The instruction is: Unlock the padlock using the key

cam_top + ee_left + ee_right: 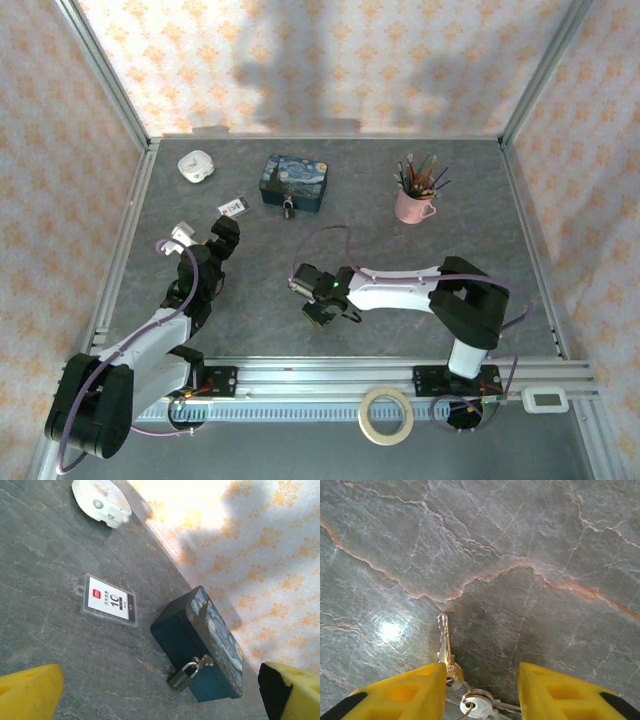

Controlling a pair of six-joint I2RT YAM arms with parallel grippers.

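our right tool (482, 680), half open, straddles the key (445, 645) on the desk (545, 540), near centre, unclamped. the padlock (183, 676) hangs on the far blue tin (192, 630), beyond our wide-open, empty left tool (160, 695).

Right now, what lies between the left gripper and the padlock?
Nothing but bare table: the left wrist view shows grey surface from the open left gripper to the padlock hanging on the blue tin. The white tag lies off to one side.

The keys (451, 669) are being straddled on the grey table (520, 555) by the parted yellow fingers (405, 692) of the right gripper (481, 676), one blade being pointed toward the far side.
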